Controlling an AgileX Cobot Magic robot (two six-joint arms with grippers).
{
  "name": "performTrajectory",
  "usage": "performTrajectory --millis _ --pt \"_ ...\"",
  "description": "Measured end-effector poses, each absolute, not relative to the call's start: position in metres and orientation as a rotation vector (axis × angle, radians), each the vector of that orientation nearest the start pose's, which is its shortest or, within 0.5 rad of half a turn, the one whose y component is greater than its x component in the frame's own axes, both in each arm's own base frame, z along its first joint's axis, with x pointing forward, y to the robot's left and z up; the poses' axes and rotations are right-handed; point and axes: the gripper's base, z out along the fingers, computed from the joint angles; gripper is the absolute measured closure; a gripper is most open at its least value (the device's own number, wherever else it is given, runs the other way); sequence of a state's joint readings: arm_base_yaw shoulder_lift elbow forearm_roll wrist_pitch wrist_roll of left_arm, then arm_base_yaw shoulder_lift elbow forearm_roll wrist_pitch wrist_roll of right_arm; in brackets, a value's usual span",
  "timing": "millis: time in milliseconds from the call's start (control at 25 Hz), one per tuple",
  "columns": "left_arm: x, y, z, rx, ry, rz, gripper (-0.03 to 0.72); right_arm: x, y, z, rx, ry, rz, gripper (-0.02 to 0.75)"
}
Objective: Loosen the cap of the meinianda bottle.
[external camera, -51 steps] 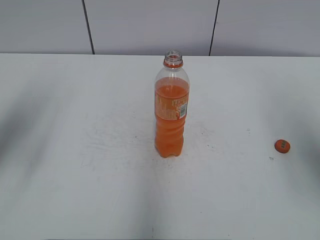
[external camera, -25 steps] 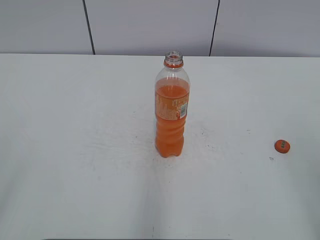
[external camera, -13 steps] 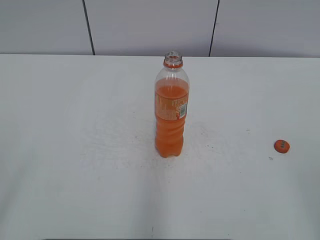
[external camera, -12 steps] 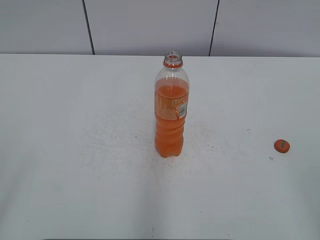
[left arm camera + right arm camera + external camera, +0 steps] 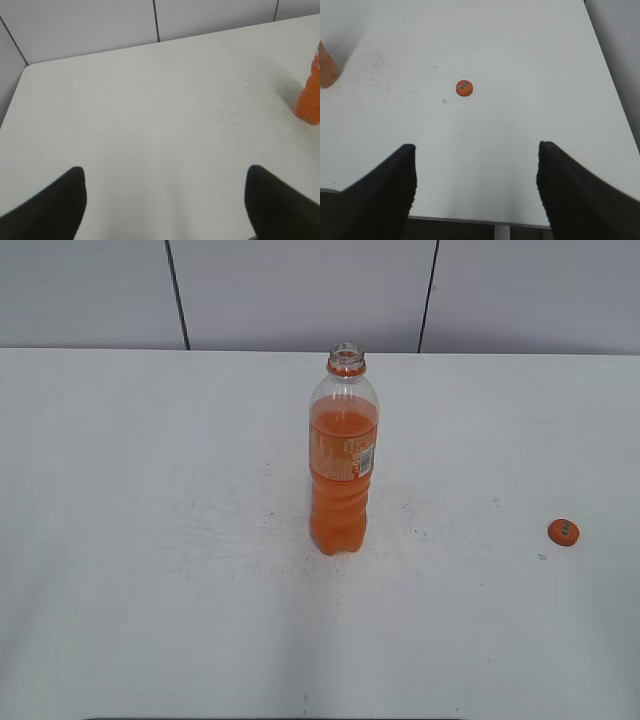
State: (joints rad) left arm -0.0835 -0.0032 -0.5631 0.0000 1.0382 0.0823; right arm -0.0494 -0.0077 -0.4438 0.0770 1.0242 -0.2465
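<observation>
The meinianda bottle (image 5: 343, 465) stands upright in the middle of the white table, its mouth open with no cap on it. Its base shows at the right edge of the left wrist view (image 5: 310, 100) and at the left edge of the right wrist view (image 5: 326, 70). The orange cap (image 5: 564, 532) lies flat on the table to the right, also seen in the right wrist view (image 5: 464, 88). My left gripper (image 5: 165, 172) is open and empty over the table's left part. My right gripper (image 5: 476, 147) is open and empty above the table's near edge, short of the cap. Neither gripper shows in the exterior view.
The white table (image 5: 150, 540) has a grey panelled wall (image 5: 300, 290) behind it. The table's near edge (image 5: 470, 218) shows below my right gripper, and its right edge (image 5: 612, 75) runs well to the right of the cap.
None; the bottle and the cap stay where they were and no arm shows in the exterior view.
</observation>
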Motion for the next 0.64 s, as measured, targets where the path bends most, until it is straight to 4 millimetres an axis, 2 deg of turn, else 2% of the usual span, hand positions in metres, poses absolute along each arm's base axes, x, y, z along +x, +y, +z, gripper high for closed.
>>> performTrajectory --millis 640 --pt "-0.0124 0.0006 0.2966 0.125 1.949 0.024 0.108 0.0018 0.0059 0.2646 -0.202 2.044 -0.091 0.174"
